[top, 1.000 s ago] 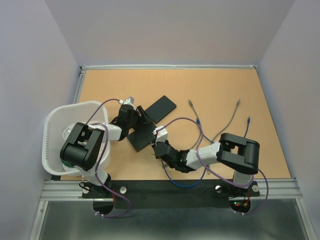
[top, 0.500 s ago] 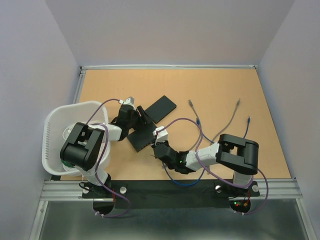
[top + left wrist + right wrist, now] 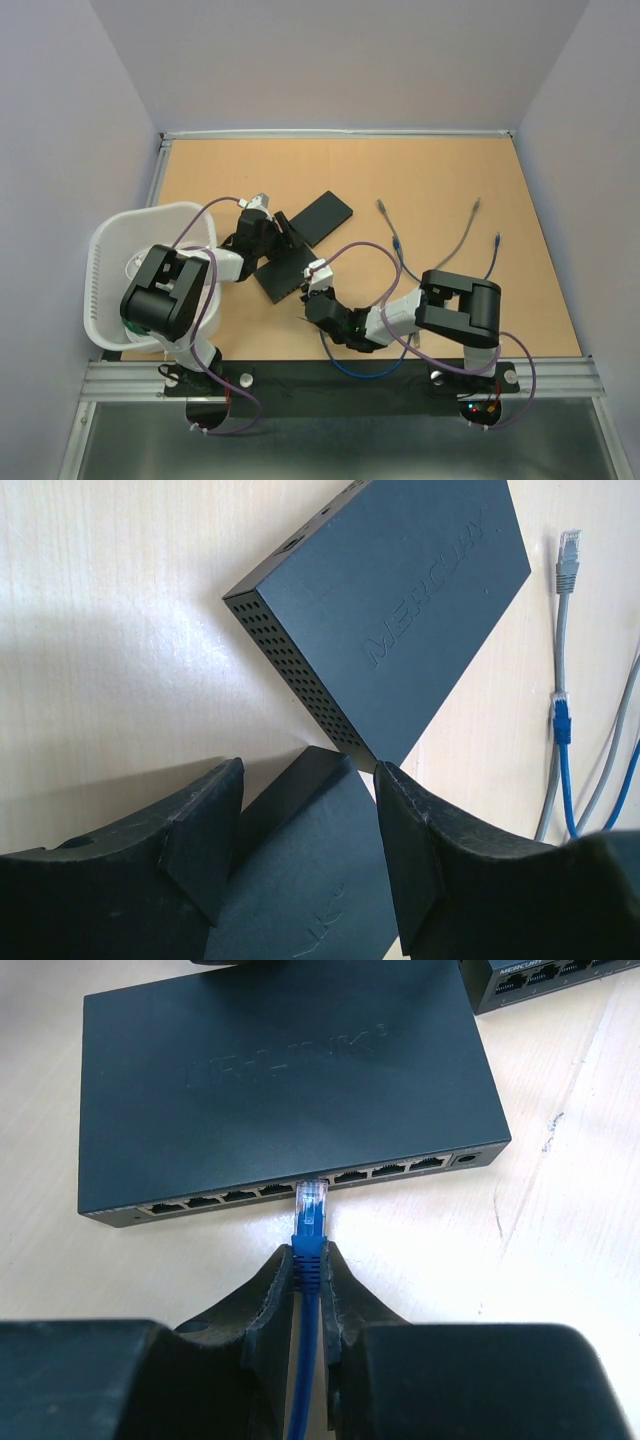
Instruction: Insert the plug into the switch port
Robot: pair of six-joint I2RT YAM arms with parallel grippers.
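The wooden tabletop [image 3: 430, 170] filled the walled bay. A white slotted basket [image 3: 110, 240] sat at its left edge, close to the near-left corner. The left arm [image 3: 165, 290] reached from that corner toward the middle. The right arm [image 3: 455, 310] lay low along the near edge, pointing left.

Two flat black switches lay left of centre, corner to corner. The far switch [image 3: 400, 620] sat nearer the middle of the tabletop. The near switch [image 3: 290, 1080] sat closer to the near edge, its row of ports facing that edge.

The left gripper [image 3: 305, 820] straddled a corner of the near switch. Its jaws were spread wide, and both inner faces looked pressed against the casing.

Loose grey and blue cable ends lay toward the right edge. A blue cable [image 3: 360, 370] looped along the near edge behind the right gripper [image 3: 311, 1260]. That gripper's fingers were nearly closed, pinching the blue cable just behind its boot.

The clear plug [image 3: 311, 1205] stuck out ahead of the fingertips, roughly level. Its tip was at the mouth of the fifth port [image 3: 312, 1180] from the left in the right wrist view. How far it had entered could not be made out.
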